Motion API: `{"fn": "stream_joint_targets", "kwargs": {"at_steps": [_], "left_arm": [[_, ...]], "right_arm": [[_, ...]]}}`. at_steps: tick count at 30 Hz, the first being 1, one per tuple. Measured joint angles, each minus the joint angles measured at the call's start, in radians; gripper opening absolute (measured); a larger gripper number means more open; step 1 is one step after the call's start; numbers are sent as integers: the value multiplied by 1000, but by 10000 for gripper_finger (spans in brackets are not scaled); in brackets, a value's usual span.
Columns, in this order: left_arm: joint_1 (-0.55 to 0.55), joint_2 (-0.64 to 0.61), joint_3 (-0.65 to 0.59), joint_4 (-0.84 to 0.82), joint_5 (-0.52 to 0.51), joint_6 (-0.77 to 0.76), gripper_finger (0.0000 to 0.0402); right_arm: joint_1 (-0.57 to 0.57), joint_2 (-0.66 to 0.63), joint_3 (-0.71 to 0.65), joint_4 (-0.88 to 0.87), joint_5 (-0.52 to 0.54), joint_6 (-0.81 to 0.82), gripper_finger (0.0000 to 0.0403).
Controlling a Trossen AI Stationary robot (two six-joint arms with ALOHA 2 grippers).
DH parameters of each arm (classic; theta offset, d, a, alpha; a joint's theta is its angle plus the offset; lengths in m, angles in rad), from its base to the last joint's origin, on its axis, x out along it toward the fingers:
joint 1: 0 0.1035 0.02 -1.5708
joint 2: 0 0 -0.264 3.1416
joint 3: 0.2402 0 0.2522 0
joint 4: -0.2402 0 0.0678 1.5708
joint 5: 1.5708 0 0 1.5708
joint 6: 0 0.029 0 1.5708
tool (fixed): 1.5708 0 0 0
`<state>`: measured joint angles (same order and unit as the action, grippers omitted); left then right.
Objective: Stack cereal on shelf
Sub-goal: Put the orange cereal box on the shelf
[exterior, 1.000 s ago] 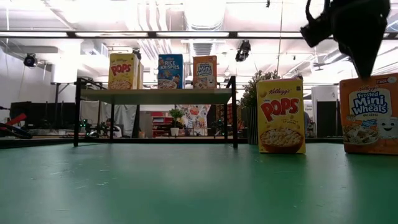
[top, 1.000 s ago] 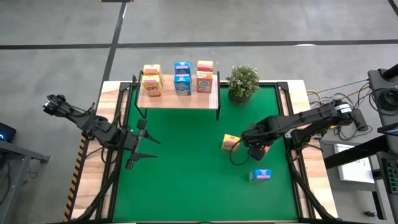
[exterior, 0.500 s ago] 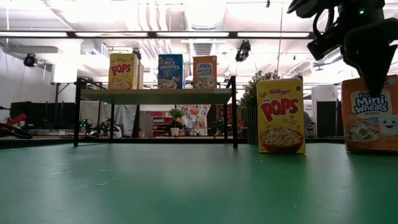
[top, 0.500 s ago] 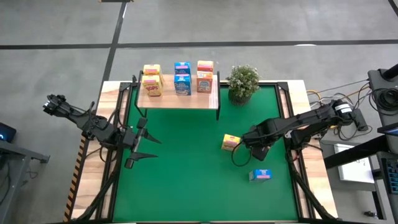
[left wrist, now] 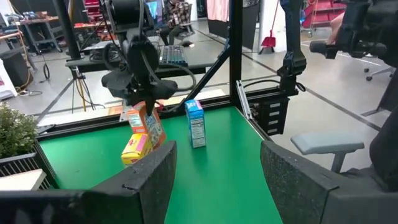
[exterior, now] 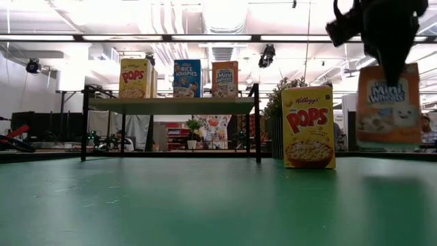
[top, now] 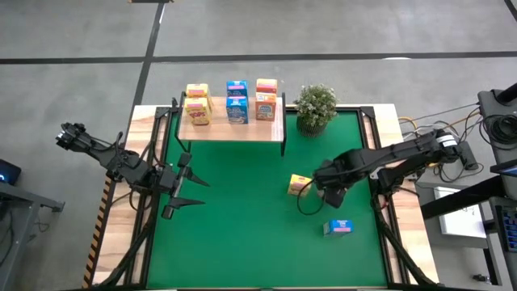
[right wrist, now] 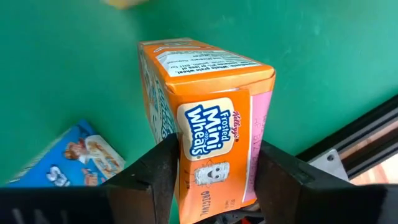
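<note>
Gripping an orange box (right wrist: 211, 134) between its two fingers (right wrist: 146, 180), the right gripper (top: 333, 187) hangs over the right half of the green mat (top: 242, 226), and in the low view that box (exterior: 388, 104) sits clear of the surface, held by its top edge. A yellow box (top: 299, 185) stands just beside the gripper, toward the table's middle, and a blue box (top: 338, 227) stands nearer the front edge. On the shelf (top: 234, 128) at the back of the table are six boxes, two deep: yellow at the left (top: 196, 110), blue in the middle (top: 237, 107), orange at the right (top: 266, 103). A potted plant (top: 315, 107) stands just right of the shelf. The left gripper (top: 184, 187) waits at the mat's left side with its fingers spread wide and nothing between them.
</note>
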<state>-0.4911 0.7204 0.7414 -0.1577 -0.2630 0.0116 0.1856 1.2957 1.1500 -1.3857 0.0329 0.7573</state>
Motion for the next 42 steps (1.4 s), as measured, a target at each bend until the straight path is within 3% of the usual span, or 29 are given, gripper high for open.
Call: {"fn": "stream_joint_targets", "kwargs": {"at_steps": [10, 16, 22, 32, 42], "left_arm": [[0, 1, -35, -8, -1, 5, 216], [0, 1, -56, -8, -71, 5, 216], [2, 1, -58, -7, -95, 5, 216], [2, 0, -58, -5, -97, 5, 216], [2, 0, -58, 6, -105, 22, 216]], "right_arm": [[-10, -15, 197, -81, 201, -57, 162], [-9, -16, 337, -79, 266, -101, 162], [-10, -17, 434, 22, 332, -216, 162], [-59, -15, 458, 385, 343, -543, 162], [-238, 72, 471, 448, 276, -710, 162]]}}
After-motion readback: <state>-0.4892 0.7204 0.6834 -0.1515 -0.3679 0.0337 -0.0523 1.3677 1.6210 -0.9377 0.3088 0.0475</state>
